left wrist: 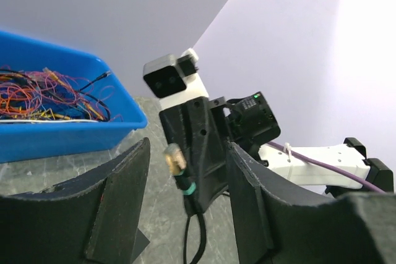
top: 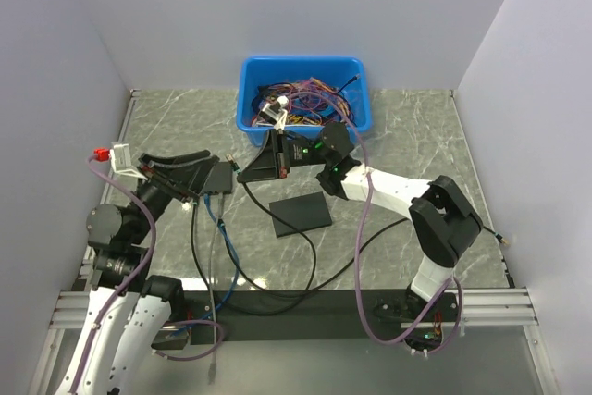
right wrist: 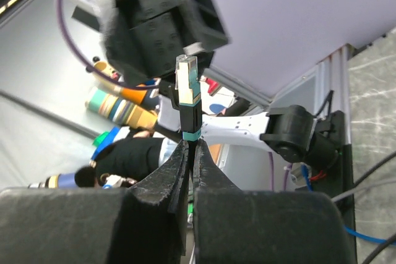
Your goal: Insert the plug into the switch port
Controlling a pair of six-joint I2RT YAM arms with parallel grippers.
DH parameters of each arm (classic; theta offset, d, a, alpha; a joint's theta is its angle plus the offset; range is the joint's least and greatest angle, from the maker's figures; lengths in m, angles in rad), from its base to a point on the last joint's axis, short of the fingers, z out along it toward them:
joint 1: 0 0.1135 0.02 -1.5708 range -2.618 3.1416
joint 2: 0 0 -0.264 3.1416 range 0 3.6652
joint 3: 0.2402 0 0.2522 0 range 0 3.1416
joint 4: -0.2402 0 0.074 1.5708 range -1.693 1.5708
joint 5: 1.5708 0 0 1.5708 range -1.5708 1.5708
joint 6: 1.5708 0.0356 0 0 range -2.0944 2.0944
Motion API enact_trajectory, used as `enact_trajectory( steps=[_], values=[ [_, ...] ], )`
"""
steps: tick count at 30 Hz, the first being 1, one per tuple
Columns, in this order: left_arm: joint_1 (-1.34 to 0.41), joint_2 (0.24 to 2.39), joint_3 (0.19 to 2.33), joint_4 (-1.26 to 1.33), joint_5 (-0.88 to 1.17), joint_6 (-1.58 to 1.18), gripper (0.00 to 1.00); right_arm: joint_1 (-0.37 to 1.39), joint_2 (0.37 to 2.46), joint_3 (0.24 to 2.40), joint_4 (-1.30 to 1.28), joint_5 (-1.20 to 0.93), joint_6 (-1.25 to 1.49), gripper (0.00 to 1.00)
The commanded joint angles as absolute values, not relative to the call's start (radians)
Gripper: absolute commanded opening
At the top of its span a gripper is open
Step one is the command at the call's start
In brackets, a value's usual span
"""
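Note:
The plug (right wrist: 187, 81) is a clear connector on a black boot with a teal band, standing up from my right gripper (right wrist: 190, 146), which is shut on the boot just behind it. In the top view my right gripper (top: 254, 171) points left at the dark flat switch (top: 220, 178); its port row is not visible. My left gripper (top: 202, 178) sits at the switch's left side, and I cannot tell if they touch. In the left wrist view my left gripper (left wrist: 189, 146) is open with nothing between its fingers (left wrist: 117, 202), and the plug (left wrist: 175, 159) hangs beyond their tips.
A blue bin (top: 305, 94) of tangled wires stands at the back centre. A plain black slab (top: 301, 215) lies on the marble table right of the switch. A blue cable (top: 222, 228) and a black cable (top: 305, 265) trail toward the near edge.

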State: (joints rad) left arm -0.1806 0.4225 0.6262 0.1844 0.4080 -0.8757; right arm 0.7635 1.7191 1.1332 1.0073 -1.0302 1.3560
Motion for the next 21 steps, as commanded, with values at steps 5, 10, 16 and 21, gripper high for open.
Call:
enact_trajectory(
  steps=[5,10,16,21],
  values=[
    [-0.184,0.449,0.607,0.224,0.431,-0.879,0.57,0.779,1.666,1.149,1.086,-1.052,1.382,0.00],
    [-0.184,0.456,0.588,0.290,0.471,-0.902,0.57,0.796,1.670,1.166,1.034,-1.052,1.355,0.00],
    [-0.184,0.471,0.597,0.310,0.483,-0.908,0.56,0.811,1.686,1.180,1.039,-1.052,1.362,0.00],
    [-0.184,0.479,0.584,0.321,0.503,-0.913,0.52,0.813,1.695,1.192,1.055,-1.052,1.376,0.00]
  ],
)
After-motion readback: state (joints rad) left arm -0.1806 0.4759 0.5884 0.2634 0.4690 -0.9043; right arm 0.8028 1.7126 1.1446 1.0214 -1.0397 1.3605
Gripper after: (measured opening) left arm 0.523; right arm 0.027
